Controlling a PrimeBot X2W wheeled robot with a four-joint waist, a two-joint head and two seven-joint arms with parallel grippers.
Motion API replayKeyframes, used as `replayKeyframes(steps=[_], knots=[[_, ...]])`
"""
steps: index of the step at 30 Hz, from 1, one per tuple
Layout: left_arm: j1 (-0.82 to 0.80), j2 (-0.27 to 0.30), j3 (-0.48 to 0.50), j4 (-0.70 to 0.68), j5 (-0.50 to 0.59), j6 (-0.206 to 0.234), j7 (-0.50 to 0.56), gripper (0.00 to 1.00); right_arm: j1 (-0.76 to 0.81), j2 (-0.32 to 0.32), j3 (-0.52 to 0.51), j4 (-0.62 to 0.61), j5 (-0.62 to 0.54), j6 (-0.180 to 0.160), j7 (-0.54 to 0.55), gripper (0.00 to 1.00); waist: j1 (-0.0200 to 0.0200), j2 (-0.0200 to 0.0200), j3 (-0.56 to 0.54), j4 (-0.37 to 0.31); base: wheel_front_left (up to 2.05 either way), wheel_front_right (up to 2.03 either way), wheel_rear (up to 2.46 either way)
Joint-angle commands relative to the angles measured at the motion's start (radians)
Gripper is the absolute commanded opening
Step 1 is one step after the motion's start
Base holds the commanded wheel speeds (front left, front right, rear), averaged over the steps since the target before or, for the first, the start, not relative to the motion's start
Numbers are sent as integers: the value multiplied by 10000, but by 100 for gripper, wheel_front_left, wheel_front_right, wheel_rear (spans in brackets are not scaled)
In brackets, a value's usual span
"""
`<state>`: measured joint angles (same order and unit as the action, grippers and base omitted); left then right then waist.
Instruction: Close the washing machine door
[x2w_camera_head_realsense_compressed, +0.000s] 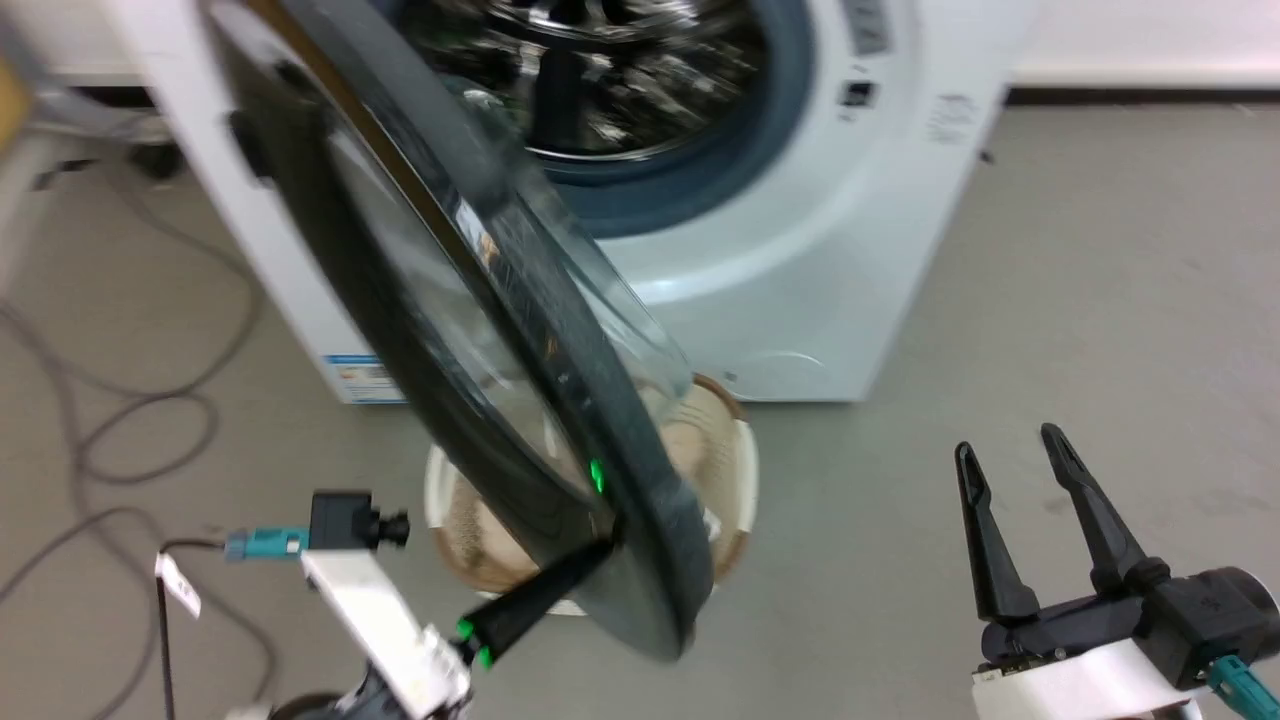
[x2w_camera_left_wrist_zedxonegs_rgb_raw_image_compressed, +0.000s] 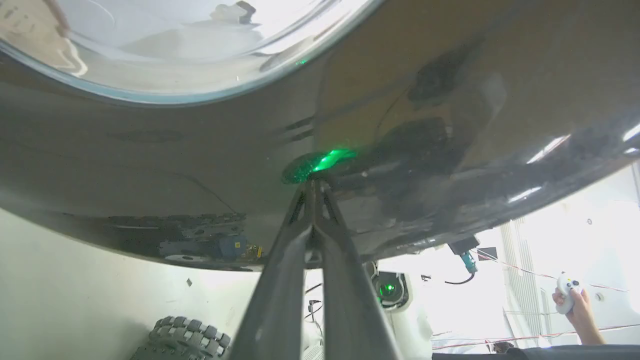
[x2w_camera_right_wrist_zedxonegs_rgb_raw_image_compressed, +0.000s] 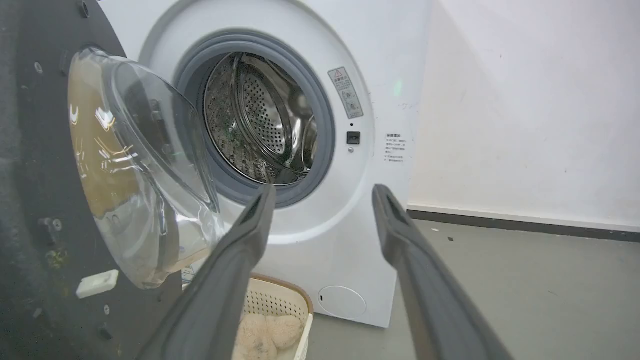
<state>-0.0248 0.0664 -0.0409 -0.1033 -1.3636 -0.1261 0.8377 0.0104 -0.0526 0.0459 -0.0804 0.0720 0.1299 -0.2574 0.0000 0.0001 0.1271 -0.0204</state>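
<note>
The washing machine door (x2w_camera_head_realsense_compressed: 600, 400) stands partly open, swung out from the front of the washing machine (x2w_camera_head_realsense_compressed: 800, 280) on its hinge at the robot's left, the clear glass bowl facing the steel drum; the left gripper (x2w_camera_head_realsense_compressed: 600, 552) is at the door's outer face, jaws together with their tips against the glossy black rim; the right gripper (x2w_camera_head_realsense_compressed: 1008, 445) hangs before the washing machine toward its right side, well apart from the door, jaws spread and holding nothing; a white basket (x2w_camera_head_realsense_compressed: 745, 470) of beige plush sits on the grey floor (x2w_camera_head_realsense_compressed: 1050, 300) just before the washing machine, under the door's lower edge.
</note>
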Motion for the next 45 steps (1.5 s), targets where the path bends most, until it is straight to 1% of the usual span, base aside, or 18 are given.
replayKeyframes(steps=[1,5,10,14,17,20,23,26,29,32,35,37,39,42,45], knots=[[-358,-85,-172,26,62,-46,-343,0,-136,23,-10,-63,59,8,-44,100,0,-1,426,-706,0,0,0],[-1038,-118,-573,231,300,-46,-1526,0,-242,23,-67,-109,198,8,-44,100,0,-1,744,-1358,0,0,0],[-1900,-141,-994,619,253,-46,-2915,0,-320,24,-93,-96,389,8,-44,100,0,-1,1019,-2074,0,0,0],[-2688,-153,-1147,1312,118,-46,-4087,0,-371,24,-98,-80,506,8,-44,100,0,-1,1134,-2529,0,0,0],[-3291,-157,-1211,2017,-272,-46,-4987,0,-423,24,-49,-56,572,8,-44,100,0,-1,1158,-2814,0,0,0],[-3900,-159,-1326,2822,-529,-46,-5753,0,-446,24,-25,-46,619,8,-44,100,0,-1,1171,-3005,0,0,0],[-4410,-160,-1556,3438,-636,-46,-6219,0,-442,24,-12,-37,649,8,-44,100,0,-1,1168,-3103,0,0,0],[-4653,-160,-1804,3710,-739,-46,-6471,0,-416,24,-46,-31,670,8,-44,100,0,-1,1131,-3105,0,0,0],[-4536,-82,-2151,3737,-694,-46,-6461,0,-361,24,-129,-22,687,8,-44,100,0,-1,1013,-2966,0,0,0],[-4056,353,-2718,3563,-300,-46,-6407,0,-338,24,-140,-7,680,8,-44,100,0,-1,809,-2770,0,0,0],[-3299,888,-3387,3059,0,-46,-6345,0,-292,24,-217,-5,688,8,-44,100,0,-1,557,-2463,0,0,0],[-2786,1470,-3935,2674,451,-46,-6383,0,-232,24,-254,-3,653,8,-44,100,0,-1,384,-2219,0,0,0],[-2367,2172,-4475,2407,1124,-46,-6598,0,-164,24,-281,0,599,8,-44,100,0,-1,210,-1974,0,0,0],[-1979,3093,-5024,2192,2202,-46,-7373,0,-40,24,-380,-2,533,8,-44,100,0,-1,-51,-1559,0,0,0],[-1809,3680,-4936,2242,3194,-46,-8688,0,96,24,-486,16,478,8,-44,100,0,-1,-306,-1139,0,0,0]])
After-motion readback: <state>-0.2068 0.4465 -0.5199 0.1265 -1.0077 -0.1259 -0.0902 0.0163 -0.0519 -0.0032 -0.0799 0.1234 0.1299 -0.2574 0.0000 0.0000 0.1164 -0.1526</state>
